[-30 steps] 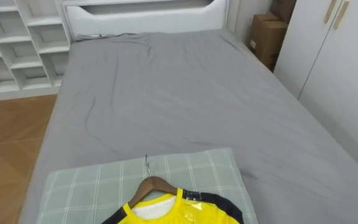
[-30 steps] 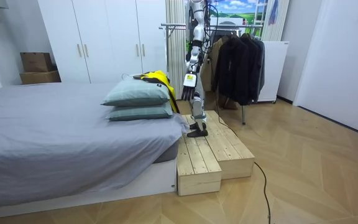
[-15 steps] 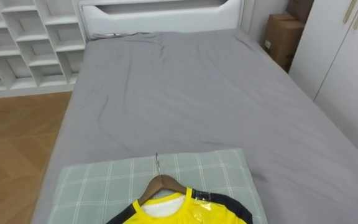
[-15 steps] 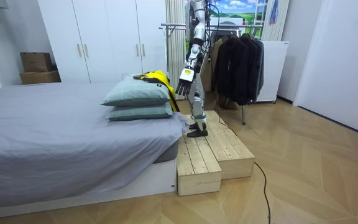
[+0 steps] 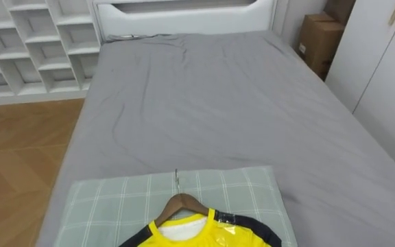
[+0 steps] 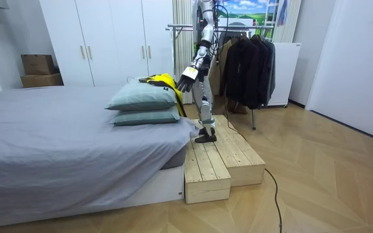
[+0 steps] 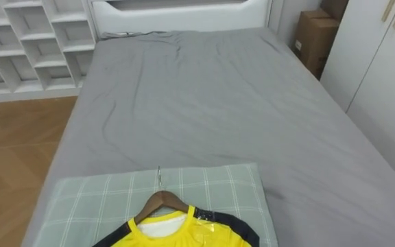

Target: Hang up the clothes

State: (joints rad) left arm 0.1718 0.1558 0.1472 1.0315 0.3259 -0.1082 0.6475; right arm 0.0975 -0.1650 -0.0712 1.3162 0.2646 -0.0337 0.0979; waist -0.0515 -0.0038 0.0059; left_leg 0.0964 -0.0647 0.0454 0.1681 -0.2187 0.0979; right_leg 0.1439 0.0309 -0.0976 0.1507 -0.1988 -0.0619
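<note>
While the robot stands on the wooden platform point(image 6: 220, 162) by the bed point(image 5: 218, 103), its left hand point(image 6: 186, 78) hangs near the yellow shirt point(image 5: 197, 235), fingers loosely spread. The shirt lies on a wooden hanger point(image 5: 182, 203) atop the checked pillow point(image 5: 108, 206).

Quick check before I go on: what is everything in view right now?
bed: one, grey, ahead of the robot
pillows: two, green, stacked at the bed's near end
shirt: one, yellow and dark, on the pillows
hanger: one, wooden, in the shirt's collar
shelf unit: one, white, left of the bed
wardrobe: one, white, right of the bed
cardboard boxes: two, brown, by the wardrobe
clothes rack: one, dark garments, behind the robot
platform: one, bare wood, under the robot
left hand: open, held toward the shirt
</note>
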